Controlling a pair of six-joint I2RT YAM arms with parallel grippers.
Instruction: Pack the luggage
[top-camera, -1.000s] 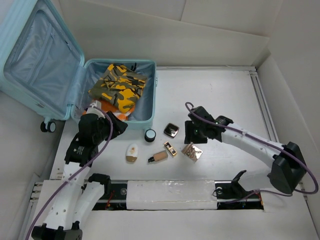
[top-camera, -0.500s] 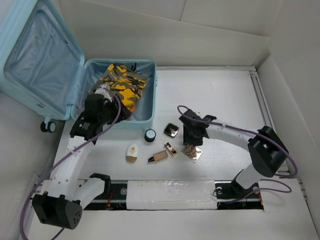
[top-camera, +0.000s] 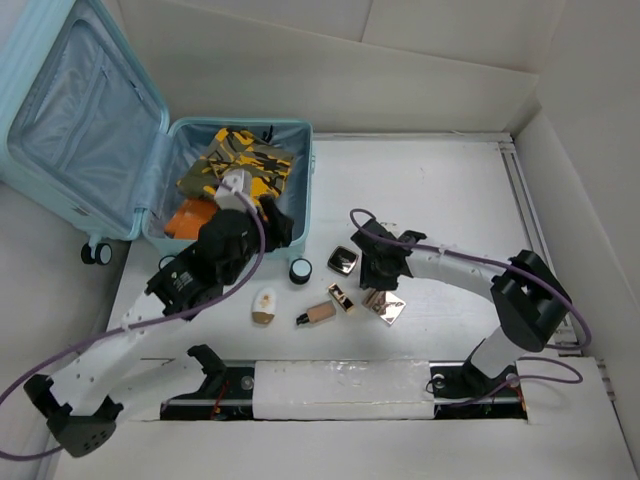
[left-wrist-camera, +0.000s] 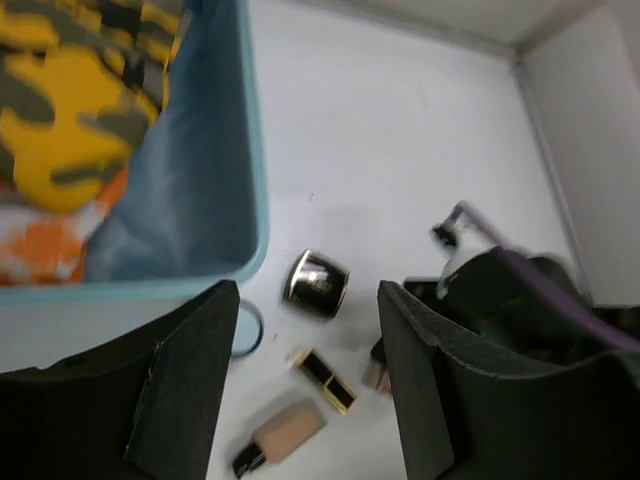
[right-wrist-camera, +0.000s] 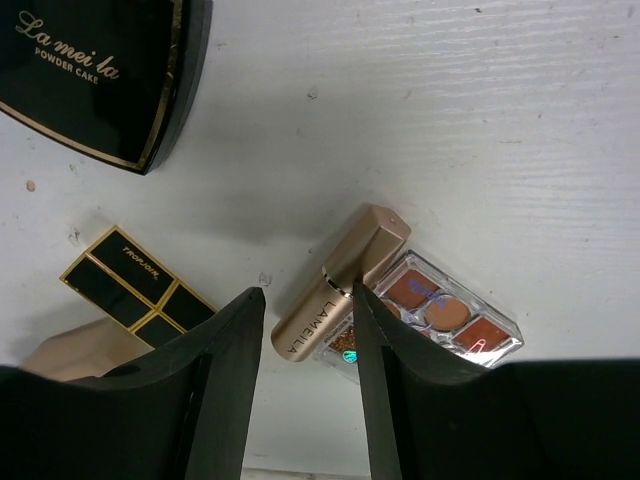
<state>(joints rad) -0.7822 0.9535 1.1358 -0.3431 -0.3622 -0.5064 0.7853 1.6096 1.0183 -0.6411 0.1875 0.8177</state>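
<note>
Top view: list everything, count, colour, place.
ribbed suitcase: one, pale aqua, open, far left
folded camouflage cloth: one, yellow-black, in suitcase
patterned cloth: one, orange-white, in suitcase
square powder compact: one, black, centre
round jar: one, black, beside suitcase
capped bottle: one, beige, centre
oval case: one, white-gold, left of bottle
rectangular case: one, black-gold, beside bottle
eyeshadow palette: one, brown, right of bottle
lipstick tube: one, gold, against palette
left end effector: one, black, open, by suitcase
right end effector: one, black, open, astride tube
</note>
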